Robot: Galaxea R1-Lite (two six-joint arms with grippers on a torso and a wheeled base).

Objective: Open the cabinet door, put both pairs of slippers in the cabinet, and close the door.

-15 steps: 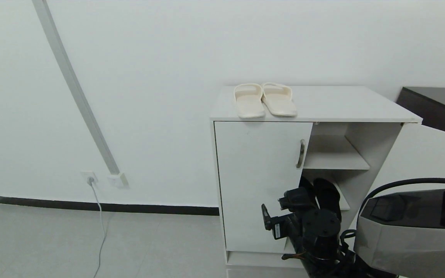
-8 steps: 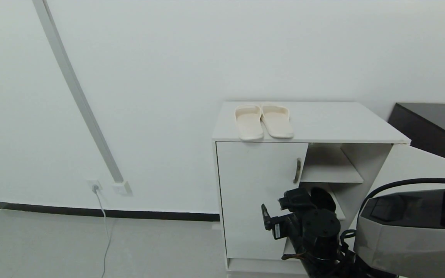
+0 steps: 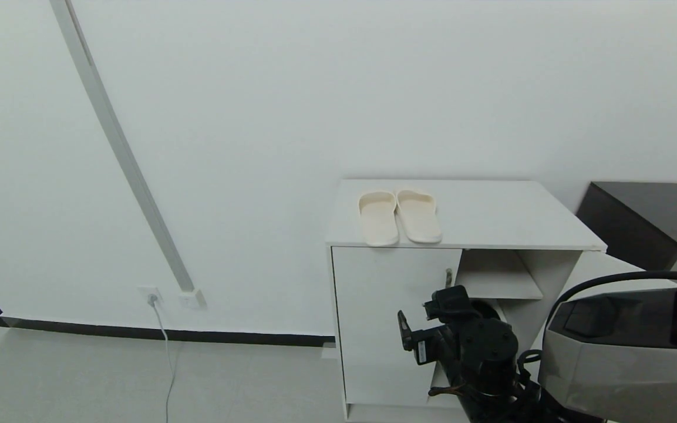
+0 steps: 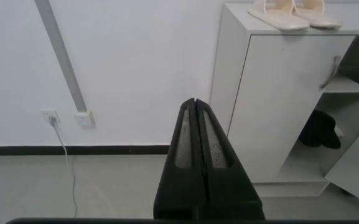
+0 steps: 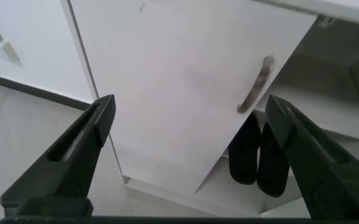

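Holding right gripper (image 5: 190,106) splayed wide, left gripper (image 4: 195,106) clenched empty, seemingly readied for black slippers inside cabinet (image 3: 491,217).

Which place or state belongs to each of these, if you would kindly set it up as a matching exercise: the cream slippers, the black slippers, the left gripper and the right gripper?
Column one:
1. cream slippers
2. black slippers
3. left gripper
4. right gripper

Column two:
A. open
B. inside the cabinet
C. shut
D. on top of the cabinet

Pairs: 1-D, 2-B, 3-C, 4-A.
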